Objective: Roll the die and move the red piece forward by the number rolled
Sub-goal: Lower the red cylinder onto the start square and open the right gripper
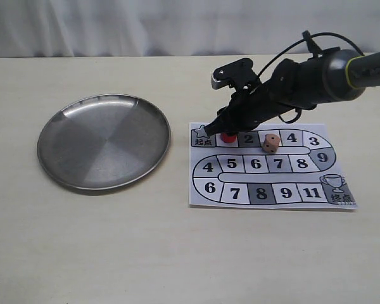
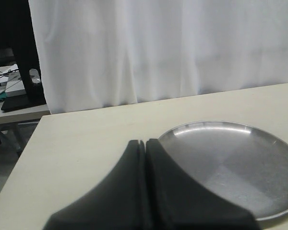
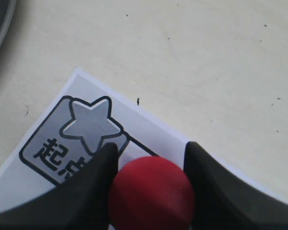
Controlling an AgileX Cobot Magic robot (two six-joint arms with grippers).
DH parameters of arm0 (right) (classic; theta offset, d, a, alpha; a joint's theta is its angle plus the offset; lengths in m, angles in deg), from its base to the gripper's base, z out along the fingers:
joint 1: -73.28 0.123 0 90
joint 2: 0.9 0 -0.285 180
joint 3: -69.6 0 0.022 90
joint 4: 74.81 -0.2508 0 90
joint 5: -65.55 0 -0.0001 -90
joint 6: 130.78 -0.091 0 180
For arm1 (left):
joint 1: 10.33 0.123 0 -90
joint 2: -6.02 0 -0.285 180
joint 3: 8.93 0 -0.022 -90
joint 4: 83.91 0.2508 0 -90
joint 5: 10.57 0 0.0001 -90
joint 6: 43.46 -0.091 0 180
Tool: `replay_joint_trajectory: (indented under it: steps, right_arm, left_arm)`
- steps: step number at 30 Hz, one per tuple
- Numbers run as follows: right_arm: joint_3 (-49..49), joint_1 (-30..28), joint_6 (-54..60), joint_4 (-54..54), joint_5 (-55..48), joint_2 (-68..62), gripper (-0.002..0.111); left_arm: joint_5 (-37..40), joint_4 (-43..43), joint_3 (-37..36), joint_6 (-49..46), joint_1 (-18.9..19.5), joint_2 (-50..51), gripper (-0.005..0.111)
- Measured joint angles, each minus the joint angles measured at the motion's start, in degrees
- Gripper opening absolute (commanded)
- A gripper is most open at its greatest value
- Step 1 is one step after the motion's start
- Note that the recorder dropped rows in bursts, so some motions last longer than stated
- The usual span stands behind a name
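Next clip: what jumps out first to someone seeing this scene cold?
The right gripper clamps the red piece beside the star start square. Next, the die rests on the numbered board, with a big steel plate to its left in the exterior view.

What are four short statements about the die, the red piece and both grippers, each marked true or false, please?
1. The die lies in the steel plate. False: it rests on the board, in the top row between squares 2 and 4.
2. The right gripper has a finger on each side of the red piece. True.
3. The left gripper is wide open. False: its fingers are shut together.
4. The red piece stands beside the star square. True.
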Motion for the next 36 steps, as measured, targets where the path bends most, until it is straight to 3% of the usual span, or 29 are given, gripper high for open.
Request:
replay_joint_trajectory:
  steps: [12,15,21,24,28,36]
  right_arm:
    - [-0.04,-0.04,-0.19,0.16,-2.92,0.71,0.006]
    - [-0.04,0.17,-0.19,0.16,-2.92,0.84,0.018]
    - [-0.04,0.30,-0.21,0.16,-2.92,0.84,0.063]
    - [0.31,0.30,-0.34,0.16,-3.09,0.36,0.077]
    - [0.45,0.38,-0.34,0.16,-2.96,0.36,0.083]
    - [0.55,0.38,-0.34,0.16,-1.76,5.64,0.082]
  left_arm:
    - [0.00,0.00,0.00,0.00,0.00,0.00,0.000]
    - [0.00,0.00,0.00,0.00,0.00,0.00,0.000]
    - [0.00,0.00,0.00,0.00,0.00,0.00,0.000]
    - [0.00,0.00,0.00,0.00,0.00,0.00,0.000]
    - [0.00,0.00,0.00,0.00,0.00,0.00,0.000]
    - [0.00,0.00,0.00,0.00,0.00,0.00,0.000]
